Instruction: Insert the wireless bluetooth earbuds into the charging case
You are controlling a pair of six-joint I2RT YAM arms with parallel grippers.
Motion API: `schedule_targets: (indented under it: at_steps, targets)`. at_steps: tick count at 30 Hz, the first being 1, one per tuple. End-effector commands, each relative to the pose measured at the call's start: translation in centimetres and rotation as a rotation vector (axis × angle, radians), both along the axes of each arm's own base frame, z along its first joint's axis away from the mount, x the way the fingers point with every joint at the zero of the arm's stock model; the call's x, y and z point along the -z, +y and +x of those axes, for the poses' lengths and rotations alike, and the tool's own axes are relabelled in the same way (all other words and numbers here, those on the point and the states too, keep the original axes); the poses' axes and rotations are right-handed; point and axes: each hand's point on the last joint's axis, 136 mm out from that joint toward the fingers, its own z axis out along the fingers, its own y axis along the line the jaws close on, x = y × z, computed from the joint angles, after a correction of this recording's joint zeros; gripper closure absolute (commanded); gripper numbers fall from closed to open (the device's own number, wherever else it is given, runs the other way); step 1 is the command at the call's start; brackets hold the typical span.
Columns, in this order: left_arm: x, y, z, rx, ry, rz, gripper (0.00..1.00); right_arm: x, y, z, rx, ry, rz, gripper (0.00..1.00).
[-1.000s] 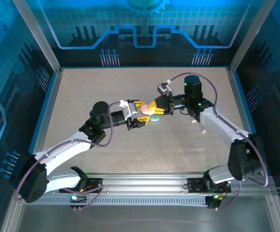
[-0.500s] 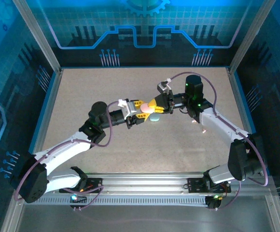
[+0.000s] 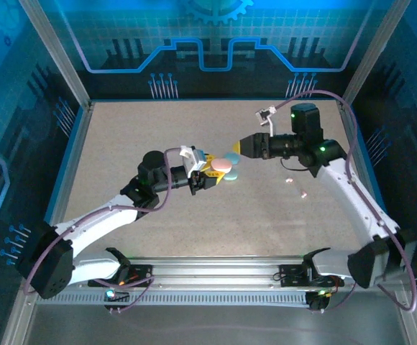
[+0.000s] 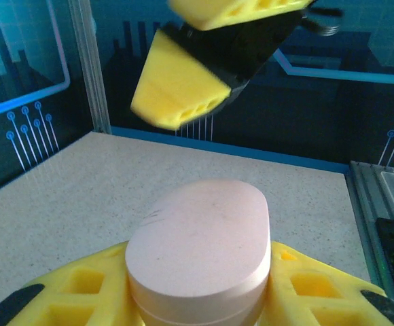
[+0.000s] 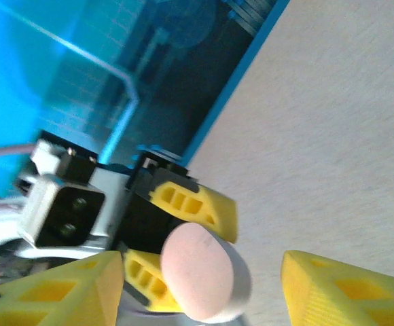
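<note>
Closed pink oval charging case (image 4: 200, 251), pinched in left claw (image 3: 216, 171)

The oval case (image 4: 197, 251) at lower centre is matte pale pink. The jaws of the left gripper (image 4: 197, 288) and right gripper (image 5: 207, 288) are bright yellow on black mounts. The counter (image 3: 136, 129) is beige with fine dark speckles. A second case (image 3: 232, 175) near centre is pale teal. The arms (image 3: 101, 215) are white with black joints and purple cables (image 3: 318, 91). The back wall (image 3: 208, 43) is blue with lighter line patterns.

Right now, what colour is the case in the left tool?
Pale pink case, clearest in the left wrist view.
</note>
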Motion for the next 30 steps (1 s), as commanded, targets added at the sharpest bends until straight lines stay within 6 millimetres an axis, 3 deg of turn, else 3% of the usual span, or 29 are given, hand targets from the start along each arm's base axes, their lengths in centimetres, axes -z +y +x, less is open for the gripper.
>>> schedule_targets:
  at_steps: [1, 5, 8, 15, 21, 30]
  targets:
    - [-0.8, -0.5, -0.3, 0.036, 0.046, -0.037, 0.74, 2.2, -1.3, -0.2, -0.019, -0.385, -0.257, 0.38]
    - [-1.0, -0.9, -0.5, 0.069, 0.049, -0.048, 0.73, 3.0, -0.3, -1.9, -0.145, -0.686, -0.353, 0.38]
    - [-1.1, -1.1, -0.6, 0.086, 0.043, -0.055, 0.73, 3.6, 0.2, -2.5, -0.199, -0.776, -0.422, 0.39]
    - [-1.4, -1.5, -0.6, 0.109, 0.035, -0.063, 0.72, 4.0, 1.2, -3.0, -0.257, -0.77, -0.414, 0.4]
    - [-1.7, -1.6, -0.9, 0.127, 0.03, -0.06, 0.72, 5.0, 1.3, -2.1, -0.24, -0.764, -0.463, 0.42]
    - [-1.0, -1.8, -1.9, 0.179, 0.019, -0.002, 0.72, 3.4, 0.6, -0.7, -0.132, -0.688, -0.404, 0.49]
